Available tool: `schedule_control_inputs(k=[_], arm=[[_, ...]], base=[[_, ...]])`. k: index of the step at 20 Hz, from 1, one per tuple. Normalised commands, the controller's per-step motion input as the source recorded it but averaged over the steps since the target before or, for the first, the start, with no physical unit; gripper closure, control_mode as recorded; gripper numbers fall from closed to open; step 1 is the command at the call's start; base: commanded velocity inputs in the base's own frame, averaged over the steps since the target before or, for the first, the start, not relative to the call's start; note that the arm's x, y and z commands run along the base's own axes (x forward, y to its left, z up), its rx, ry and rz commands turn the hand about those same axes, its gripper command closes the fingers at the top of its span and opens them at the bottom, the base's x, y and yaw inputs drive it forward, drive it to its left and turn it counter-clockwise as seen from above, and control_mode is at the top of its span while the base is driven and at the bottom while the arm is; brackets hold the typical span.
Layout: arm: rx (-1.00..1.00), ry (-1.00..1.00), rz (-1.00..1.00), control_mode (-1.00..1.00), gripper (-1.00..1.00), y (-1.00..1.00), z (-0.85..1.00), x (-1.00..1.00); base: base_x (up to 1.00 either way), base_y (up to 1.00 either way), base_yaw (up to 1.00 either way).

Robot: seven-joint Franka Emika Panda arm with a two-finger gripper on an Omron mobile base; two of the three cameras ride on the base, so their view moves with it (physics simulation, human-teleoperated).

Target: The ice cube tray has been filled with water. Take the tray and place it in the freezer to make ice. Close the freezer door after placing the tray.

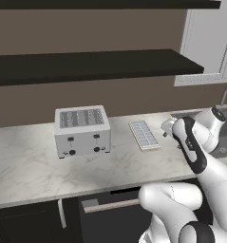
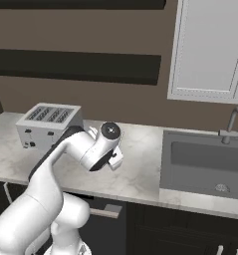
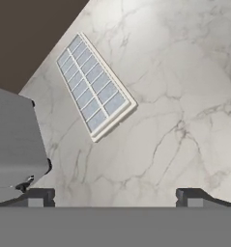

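One tray to reach, my tool [image 3: 114, 195] spread wide, empty.
Ice cube tray [image 3: 94, 87] lies upper left on the worktop [image 3: 184, 96]; I should centre, descend level, avoid spilling.

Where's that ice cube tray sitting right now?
In the left base view, the ice cube tray lies flat on the marble counter, right of the toaster and left of the open gripper.

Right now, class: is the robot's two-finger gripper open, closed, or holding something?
Two-finger gripper: open, holding nothing, above the marble counter near the flat pale gridded ice cube tray.
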Motion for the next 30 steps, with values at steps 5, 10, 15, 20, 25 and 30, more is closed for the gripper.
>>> schedule_control_inputs(k=[5,10,15,20,25,30], arm=[[0.0,0.0,0.0,-1.0,-1.0,0.01,-0.35,0.17],[0.0,0.0,0.0,-1.0,-1.0,0.04,-0.26,0.21],[0.0,0.01,0.0,-1.0,-1.0,0.04,-0.19,0.22],[0.0,0.0,0.0,-1.0,-1.0,0.0,-0.13,0.22],[0.0,0.0,0.0,-1.0,-1.0,0.0,-0.11,0.24],[0.0,0.0,0.0,-1.0,-1.0,0.0,-0.13,0.27]], base=[[0.0,0.0,0.0],[0.0,0.0,0.0],[0.0,0.0,0.0],[0.0,0.0,0.0],[0.0,0.0,0.0],[0.0,0.0,0.0]])
